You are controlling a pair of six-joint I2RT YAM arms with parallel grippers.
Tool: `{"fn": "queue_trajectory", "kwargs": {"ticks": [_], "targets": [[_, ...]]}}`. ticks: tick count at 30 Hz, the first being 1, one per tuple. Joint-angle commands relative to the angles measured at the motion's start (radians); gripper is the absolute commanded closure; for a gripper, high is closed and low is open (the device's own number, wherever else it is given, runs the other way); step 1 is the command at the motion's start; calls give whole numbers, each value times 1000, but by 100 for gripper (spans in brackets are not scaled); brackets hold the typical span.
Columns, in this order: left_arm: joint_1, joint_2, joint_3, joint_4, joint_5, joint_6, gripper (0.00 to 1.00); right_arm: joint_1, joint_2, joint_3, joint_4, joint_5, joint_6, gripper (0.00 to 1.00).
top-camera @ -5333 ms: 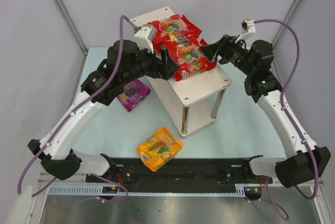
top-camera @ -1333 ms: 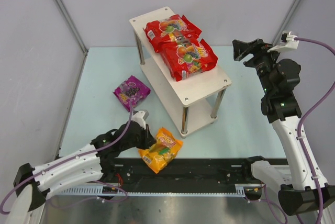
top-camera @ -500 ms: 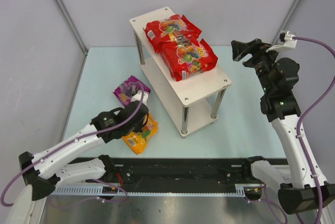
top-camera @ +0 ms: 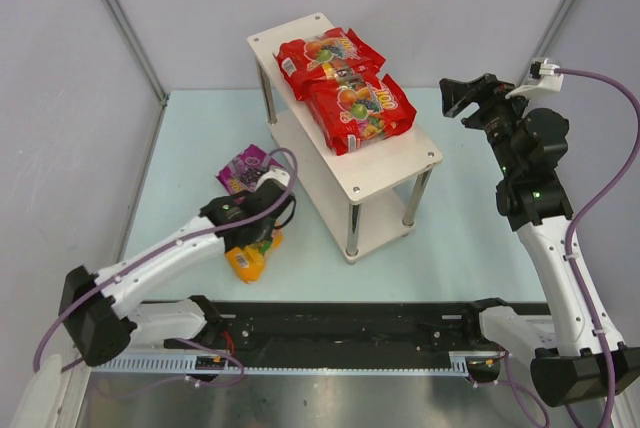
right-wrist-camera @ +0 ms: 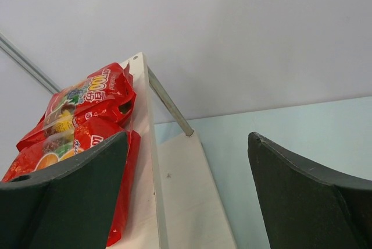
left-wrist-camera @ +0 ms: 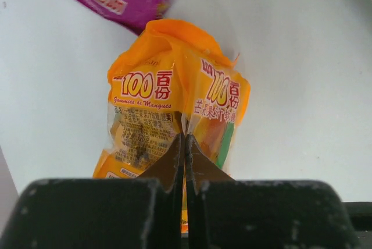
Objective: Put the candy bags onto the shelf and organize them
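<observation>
Pale blue table [top-camera: 450, 238], grey walls around. Orange bag [left-wrist-camera: 174, 103] at table's near-left part, pinched near its middle by left gripper [left-wrist-camera: 185, 147], jaws clamped tight on film. Bag's long axis runs straight out from fingertips. Purple bag [top-camera: 243, 170] lies just beyond on table. Shelf [top-camera: 405, 163] stands right and far of held bag; two red bags [top-camera: 345, 88] cover most of top board. Right gripper [top-camera: 457, 98] spread wide, empty, off shelf's right side. Left arm is likely carrier: bag must travel right and far.
</observation>
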Motion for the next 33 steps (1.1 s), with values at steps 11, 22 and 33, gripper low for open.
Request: {"fn": "queue_trajectory", "kwargs": {"ticks": [11, 22, 33], "targets": [[-282, 246, 35, 135, -38, -141, 100, -5, 7, 2, 7, -17, -4, 12], [-316, 168, -16, 270, 94, -207, 88, -5, 14, 2, 7, -33, 12, 12], [-353, 124, -149, 535, 270, -315, 82, -5, 14, 2, 7, -40, 19, 12]]}}
